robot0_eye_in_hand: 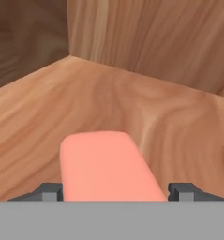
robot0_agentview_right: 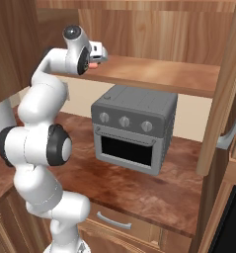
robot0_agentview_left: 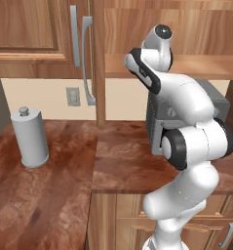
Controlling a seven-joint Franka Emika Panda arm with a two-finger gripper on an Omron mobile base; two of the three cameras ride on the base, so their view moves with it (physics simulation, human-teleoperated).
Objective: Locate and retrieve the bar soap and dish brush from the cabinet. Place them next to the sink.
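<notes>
With the hand reaching into the open cabinet [robot0_agentview_right: 154,74], the gripper [robot0_eye_in_hand: 117,191] bracketed the bar soap [robot0_eye_in_hand: 106,166] on the shelf.

As seen from the left base view, the white arm rose past the toaster oven [robot0_agentview_left: 186,114] to the cabinet shelf, with a paper towel holder [robot0_agentview_left: 29,137] standing well apart on the countertop [robot0_agentview_left: 54,171]. From the right base view, the hand sat at the shelf's left end, a sliver of pink just at its tip, placed there because the soap lay near the shelf's front edge. In the hand view, the soap lay flat on the wood between the two fingertips [robot0_eye_in_hand: 50,191], one on each side; the jaws stood apart around it, and I could not tell whether they touched it yet. The grasp seemed the step in hand.
</notes>
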